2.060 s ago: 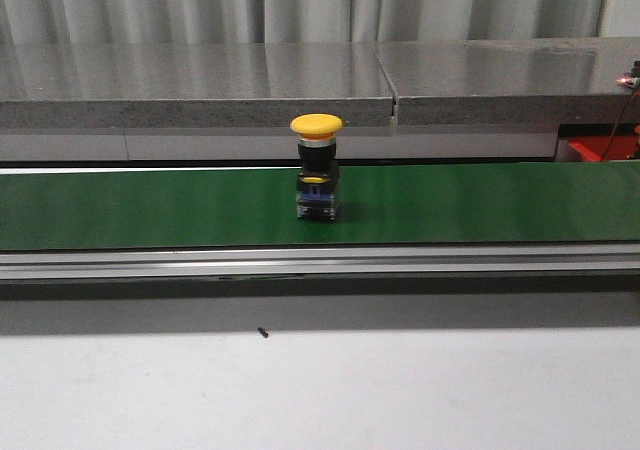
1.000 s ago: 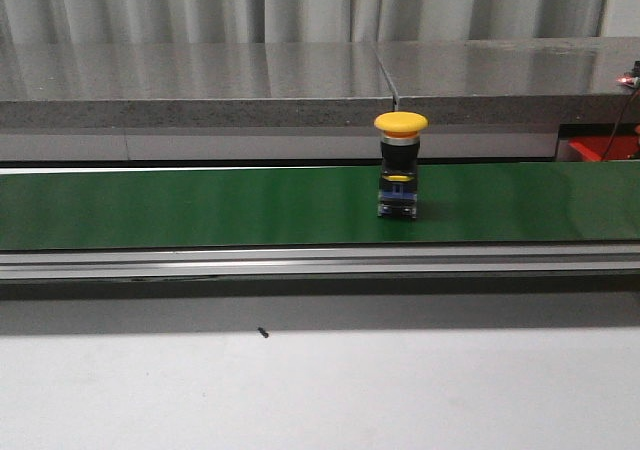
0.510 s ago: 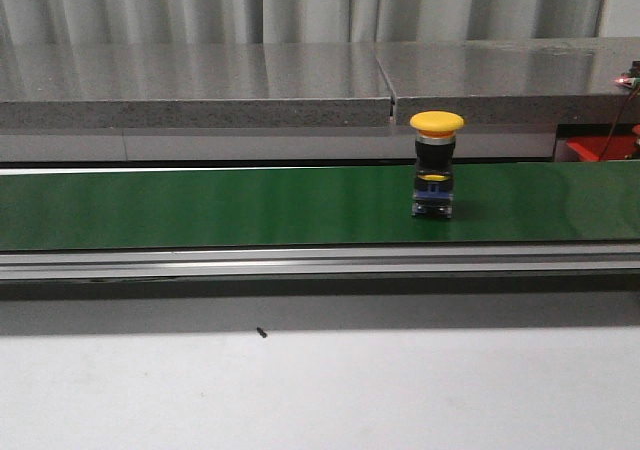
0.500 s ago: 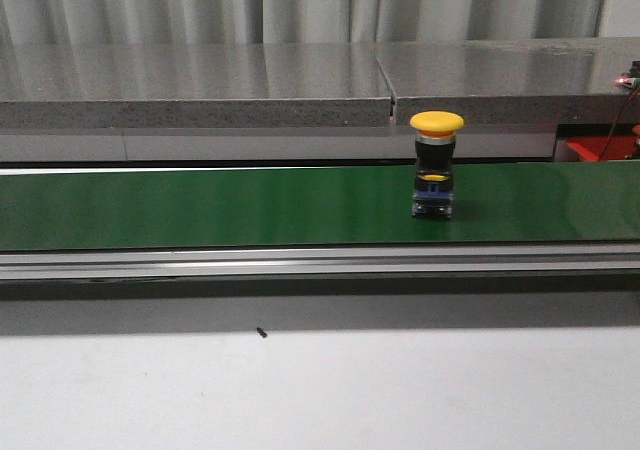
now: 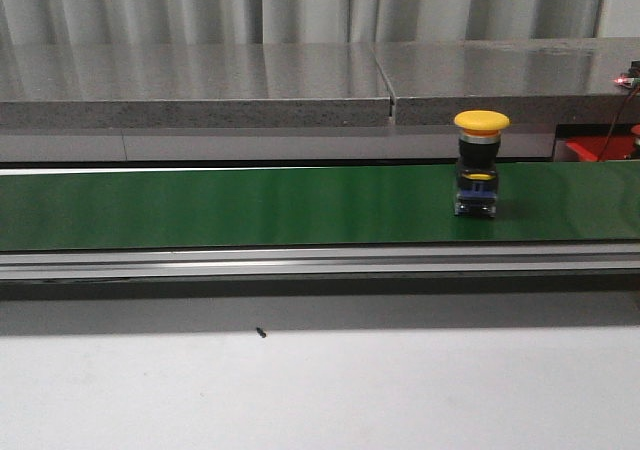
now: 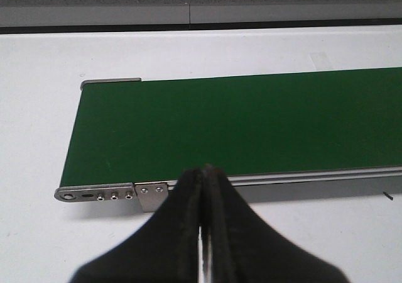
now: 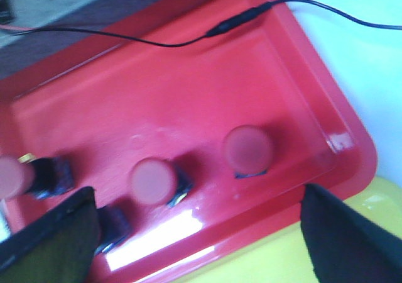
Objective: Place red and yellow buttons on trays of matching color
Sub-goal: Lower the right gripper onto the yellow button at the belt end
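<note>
Yellow button (image 5: 481,162) — stood upright on the green conveyor belt (image 5: 220,205), toward its right end, untouched by either arm.

Left gripper (image 6: 202,188) — fingers pressed together, empty, hung near the belt's end, likely waiting.

Right gripper (image 7: 195,233) — fingers spread wide, nothing between them, poised over the red tray (image 7: 301,63).

Red buttons (image 7: 249,149) — at least three, caps up, inside the red tray; a yellow tray edge (image 7: 295,258) showed beside it.

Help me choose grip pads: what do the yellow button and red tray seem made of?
Yellow button: smooth matte cap, probably plastic, above a shiny metal-looking collar. Red tray: glossy moulded plastic, judging by bright glare and rounded rim.
</note>
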`<state>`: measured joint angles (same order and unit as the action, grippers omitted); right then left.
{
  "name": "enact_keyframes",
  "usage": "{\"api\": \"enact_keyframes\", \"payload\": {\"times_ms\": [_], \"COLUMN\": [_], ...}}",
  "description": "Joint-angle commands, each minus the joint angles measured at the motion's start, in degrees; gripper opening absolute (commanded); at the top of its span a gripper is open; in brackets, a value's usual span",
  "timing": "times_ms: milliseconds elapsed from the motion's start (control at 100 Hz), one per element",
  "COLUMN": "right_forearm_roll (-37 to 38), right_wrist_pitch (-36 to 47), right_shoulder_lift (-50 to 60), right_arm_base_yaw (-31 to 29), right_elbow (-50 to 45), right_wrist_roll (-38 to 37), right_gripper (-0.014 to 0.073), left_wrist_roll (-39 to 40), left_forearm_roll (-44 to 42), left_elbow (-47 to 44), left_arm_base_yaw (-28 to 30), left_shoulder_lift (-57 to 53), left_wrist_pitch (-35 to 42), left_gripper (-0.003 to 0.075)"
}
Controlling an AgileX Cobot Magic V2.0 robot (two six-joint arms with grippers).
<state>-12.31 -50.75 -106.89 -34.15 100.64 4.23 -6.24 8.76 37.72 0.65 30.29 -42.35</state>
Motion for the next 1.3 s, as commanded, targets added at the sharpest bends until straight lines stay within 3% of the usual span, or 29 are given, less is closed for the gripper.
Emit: {"api": "enact_keyframes", "payload": {"times_ms": [0,180,430,920,1080,1290], "right_forearm_roll": [0.4,1.2,1.3,1.1,0.1,-0.1], "right_wrist_pitch": [4.5,6.4,1.6,-13.0,-12.0,-10.5], "right_shoulder_lift": [8.0,18.1,26.2,29.2,29.2,29.2], "right_arm_base_yaw": [1.4,6.7,15.9,31.2,32.7,32.7], "right_elbow": [-3.1,-13.1,-21.0,-22.6,-22.6,-22.7], "right_wrist_roll": [0.9,0.9,4.4,6.7,5.9,-0.4], "right_gripper": [0.0646,0.0646,0.0646,0.0646,0.0646,0.0646], "left_wrist_roll": [0.5,0.5,0.5,0.5,0.5,0.5], "left_forearm_roll": [0.8,0.8,0.8,0.8,0.8,0.8], "left_elbow": [1.5,1.5,1.5,1.5,1.5,1.5], "left_arm_base_yaw": [-0.5,-0.5,-0.5,-0.5,-0.5,-0.5], "left_shoulder_lift": [0.1,0.1,0.1,0.1,0.1,0.1], "left_wrist_pitch": [4.1,4.1,4.1,4.1,4.1,4.1], "left_gripper": [-0.002,-0.002,-0.002,-0.002,-0.002,-0.002]}}
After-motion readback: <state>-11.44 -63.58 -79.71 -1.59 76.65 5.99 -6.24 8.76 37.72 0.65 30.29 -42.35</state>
